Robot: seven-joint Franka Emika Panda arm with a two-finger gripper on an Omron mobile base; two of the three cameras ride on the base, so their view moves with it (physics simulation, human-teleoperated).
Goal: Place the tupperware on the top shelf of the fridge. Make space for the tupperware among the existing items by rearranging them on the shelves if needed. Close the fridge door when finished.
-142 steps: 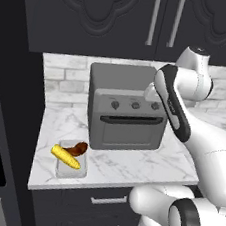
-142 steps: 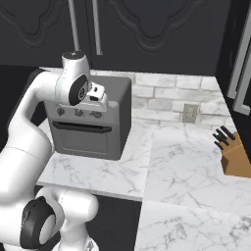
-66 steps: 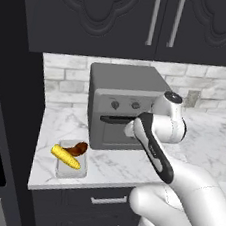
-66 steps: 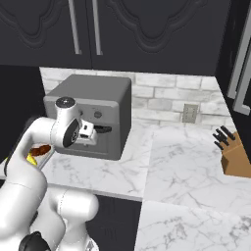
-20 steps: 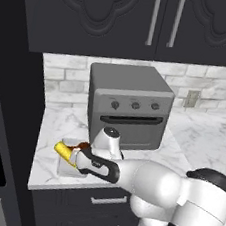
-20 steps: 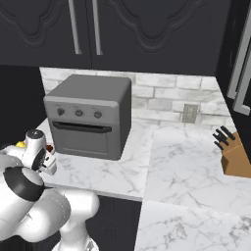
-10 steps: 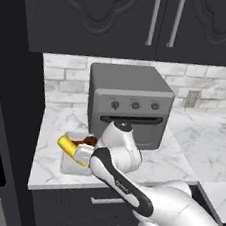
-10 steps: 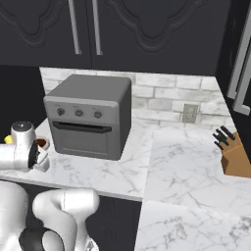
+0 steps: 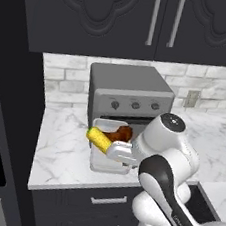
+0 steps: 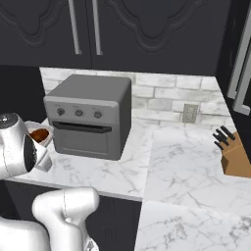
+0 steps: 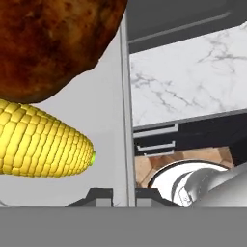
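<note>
In the hand view, the tupperware's (image 11: 113,120) rim wall is seen clamped between the dark fingertips (image 11: 99,197), the jaws drawn nearly together on it, with the corn cob (image 11: 43,142) and the meat (image 11: 53,41) close above. The gripper (image 9: 122,151) is seen holding the tub tilted above the marble counter (image 9: 64,151), in front of the toaster oven (image 9: 130,94). The carrying step is judged underway; transport to the fridge is called for next.

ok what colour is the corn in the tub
Bright yellow corn, lying in the white tupperware; clearest in the hand view.
</note>
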